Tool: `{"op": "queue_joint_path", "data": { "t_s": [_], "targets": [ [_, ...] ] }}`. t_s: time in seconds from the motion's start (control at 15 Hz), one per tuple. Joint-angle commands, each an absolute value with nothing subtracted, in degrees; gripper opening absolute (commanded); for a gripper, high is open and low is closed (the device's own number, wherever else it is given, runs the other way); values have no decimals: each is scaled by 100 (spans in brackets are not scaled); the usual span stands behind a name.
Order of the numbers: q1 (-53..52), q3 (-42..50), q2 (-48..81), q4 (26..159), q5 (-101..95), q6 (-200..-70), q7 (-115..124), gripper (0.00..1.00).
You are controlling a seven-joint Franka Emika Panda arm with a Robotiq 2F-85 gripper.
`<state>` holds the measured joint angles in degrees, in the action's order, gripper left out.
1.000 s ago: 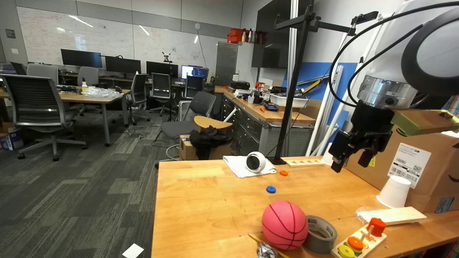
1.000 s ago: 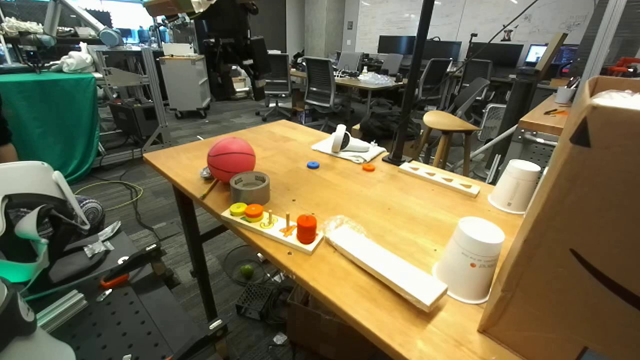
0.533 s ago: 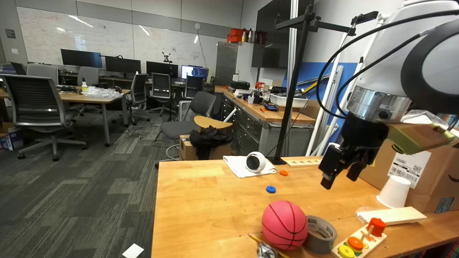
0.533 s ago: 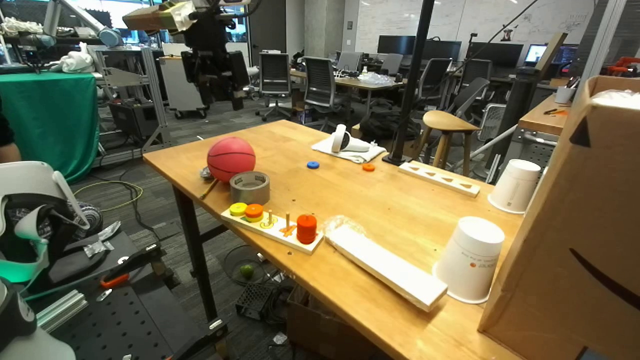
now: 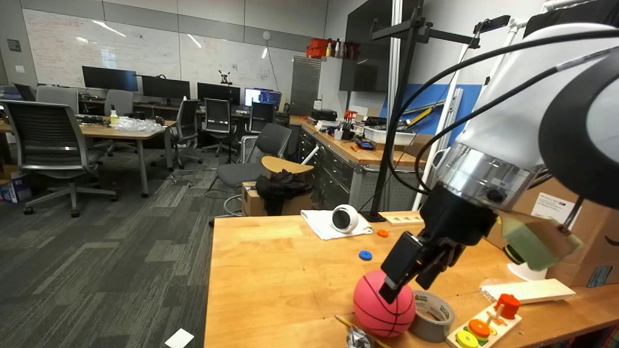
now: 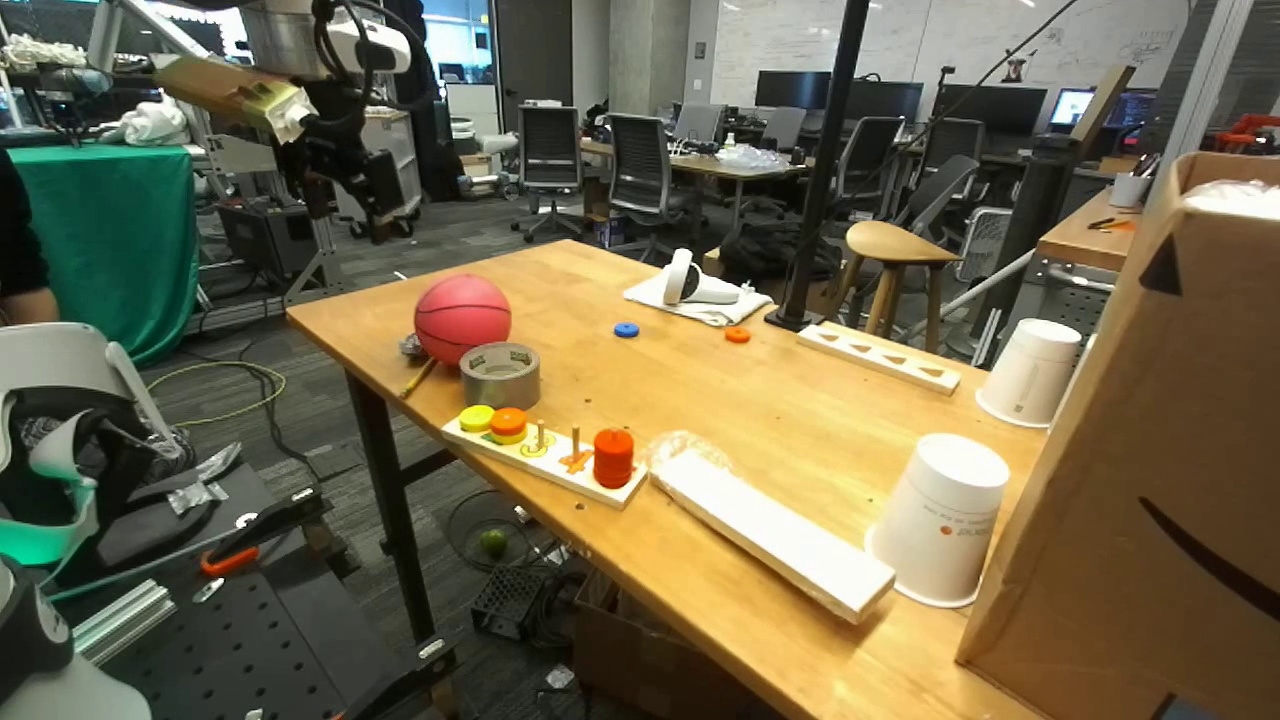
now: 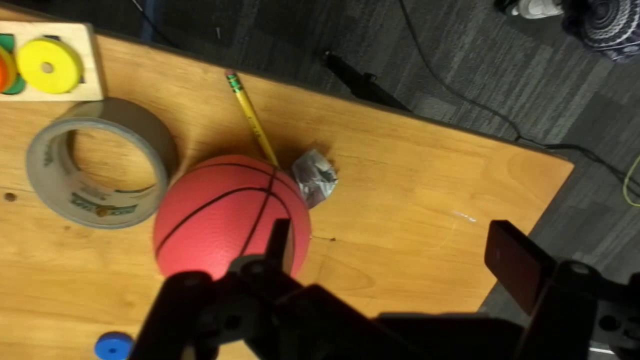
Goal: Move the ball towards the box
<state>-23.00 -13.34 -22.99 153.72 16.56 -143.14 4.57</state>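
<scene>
"Ball [image 7: 215, 220]: where is it?"

"On the table [image 7: 430, 180], near one corner."

"And around it?"

"Tape [image 6: 500, 383] just beside; whether they touch, I can't tell. Foil [image 7: 314, 176] sits close on another side, a pencil [image 7: 252, 117] beside it, eraser end toward the table's edge."

"What of the gripper [image 7: 391, 230]?"

"Standing wide, fingers well apart. In the wrist view one finger crosses in front of the ball and the other shows by the table's end. In an exterior view the gripper [image 6: 348, 225] hangs apart from the ball."

"Farther out?"

"Pegboard [image 6: 556, 464] beside the tape, then a plank [image 6: 770, 535]. A blue disc [image 6: 626, 329] and an orange disc [image 6: 737, 334] lie off across the table."

"And the box [image 6: 1130, 440]?"

"Brown cardboard, at the opposite end, well apart from the ball, two upturned cups [image 6: 940, 520] near it."
</scene>
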Motion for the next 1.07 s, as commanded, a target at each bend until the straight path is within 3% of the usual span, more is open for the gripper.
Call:
{"op": "queue_joint_path", "data": {
  "t_s": [0.0,0.33,0.53,1.0],
  "targets": [
    [-2826,-1159,-1677,15286,2464,-15068,-587,100],
    [-3425,-790,-740,14913,3856,-15245,-2752,100],
    [-2995,-1004,-348,14673,4196,-14902,-3659,100],
    [-1789,-1037,-303,14724,1620,-14925,-3170,100]
  ]
}}
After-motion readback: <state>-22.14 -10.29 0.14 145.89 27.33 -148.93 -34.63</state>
